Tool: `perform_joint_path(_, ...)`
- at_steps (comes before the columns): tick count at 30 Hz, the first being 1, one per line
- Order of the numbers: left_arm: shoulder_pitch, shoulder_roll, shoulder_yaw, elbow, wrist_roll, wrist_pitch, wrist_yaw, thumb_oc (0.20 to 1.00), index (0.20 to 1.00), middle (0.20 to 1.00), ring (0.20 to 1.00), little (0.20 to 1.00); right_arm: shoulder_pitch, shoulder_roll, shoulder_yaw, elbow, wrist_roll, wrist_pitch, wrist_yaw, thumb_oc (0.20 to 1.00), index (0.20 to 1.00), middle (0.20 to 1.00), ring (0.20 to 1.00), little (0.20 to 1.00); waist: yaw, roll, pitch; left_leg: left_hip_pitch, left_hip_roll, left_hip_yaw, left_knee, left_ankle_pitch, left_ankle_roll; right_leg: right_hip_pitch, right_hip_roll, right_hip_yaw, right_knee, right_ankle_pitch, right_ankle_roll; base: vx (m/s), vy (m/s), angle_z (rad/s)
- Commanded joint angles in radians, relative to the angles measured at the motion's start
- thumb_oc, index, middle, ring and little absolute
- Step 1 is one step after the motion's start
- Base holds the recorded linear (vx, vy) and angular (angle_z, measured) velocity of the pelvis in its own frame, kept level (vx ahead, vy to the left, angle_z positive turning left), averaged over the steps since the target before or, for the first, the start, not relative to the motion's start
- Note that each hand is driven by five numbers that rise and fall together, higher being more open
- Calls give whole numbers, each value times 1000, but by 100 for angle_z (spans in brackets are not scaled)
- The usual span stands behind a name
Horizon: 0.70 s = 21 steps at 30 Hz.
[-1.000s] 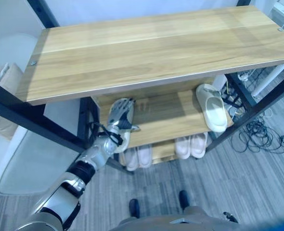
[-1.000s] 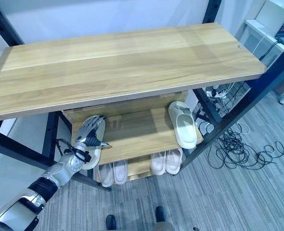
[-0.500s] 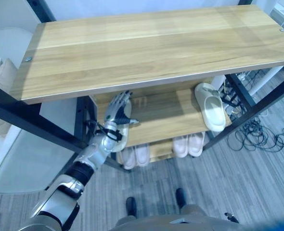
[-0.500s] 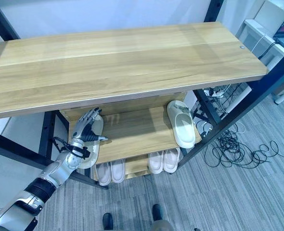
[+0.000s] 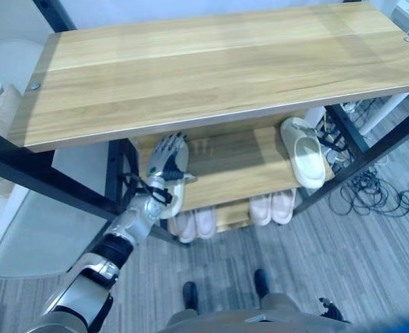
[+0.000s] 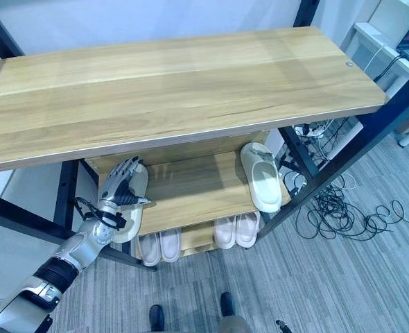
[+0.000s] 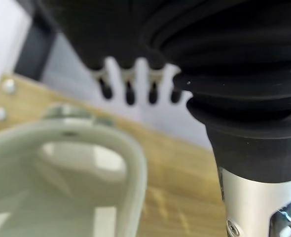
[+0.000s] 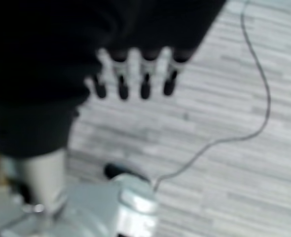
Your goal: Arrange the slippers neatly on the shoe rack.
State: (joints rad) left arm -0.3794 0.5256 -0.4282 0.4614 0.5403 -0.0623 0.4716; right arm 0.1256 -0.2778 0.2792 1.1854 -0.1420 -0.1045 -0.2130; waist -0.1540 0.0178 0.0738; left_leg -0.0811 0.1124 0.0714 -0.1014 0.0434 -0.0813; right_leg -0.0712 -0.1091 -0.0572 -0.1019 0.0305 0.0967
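Note:
A pale slipper [image 6: 134,211] lies at the left end of the rack's middle shelf [image 5: 232,166]. My left hand [image 5: 166,158] rests over it with straight fingers, open. From the wrist, the same slipper [image 7: 86,163] shows its strap just below my left hand's fingertips [image 7: 129,91]. A second pale slipper [image 5: 306,159] lies at the right end of that shelf, toe pointing away from me. My right hand [image 8: 130,74] hangs over the grey floor, its fingers straight and holding nothing.
The wide wooden top shelf [image 5: 211,69] overhangs the middle one. On the lowest shelf sit two pairs of pinkish-white slippers [image 5: 196,223] [image 5: 274,207]. Black frame posts [image 5: 121,177] stand at the rack's corners. Cables [image 6: 343,208] lie on the floor to the right.
The camera has shifted slightly. My left hand stays over the left slipper, its fingers about as high as half a second ago.

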Motion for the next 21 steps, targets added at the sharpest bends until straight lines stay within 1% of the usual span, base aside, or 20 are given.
perform_joint_path(1,-143,171,153,108,1,-10,58,1000,1000,1000,1000,1000,-12,-17,0,62,13,-2,-13,1000,1000,1000,1000,1000,25,22,-48,40,-27,-1,14,-61,0,20,-26,-16,15,-24,64,0,0,0)
perform_joint_path(10,-113,190,197,84,-16,-9,72,1000,1000,1000,1000,1000,-15,-7,7,57,13,0,-8,1000,1000,1000,1000,1000,32,17,-53,60,-27,-2,14,-68,1,42,-25,-22,15,-32,64,0,0,0)
perform_joint_path(16,-117,205,176,113,10,2,63,1000,1000,1000,1000,1000,-21,-5,21,57,1,4,-5,1000,1000,1000,1000,1000,35,17,-53,60,-29,-3,14,-70,2,42,-27,-25,15,-32,67,0,0,0)
perform_joint_path(21,-148,219,152,146,53,29,71,1000,1000,1000,1000,1000,-19,-7,25,57,-1,4,-7,1000,1000,1000,1000,1000,35,15,-54,54,-30,-5,14,-71,2,39,-28,-28,15,-32,68,0,0,0)
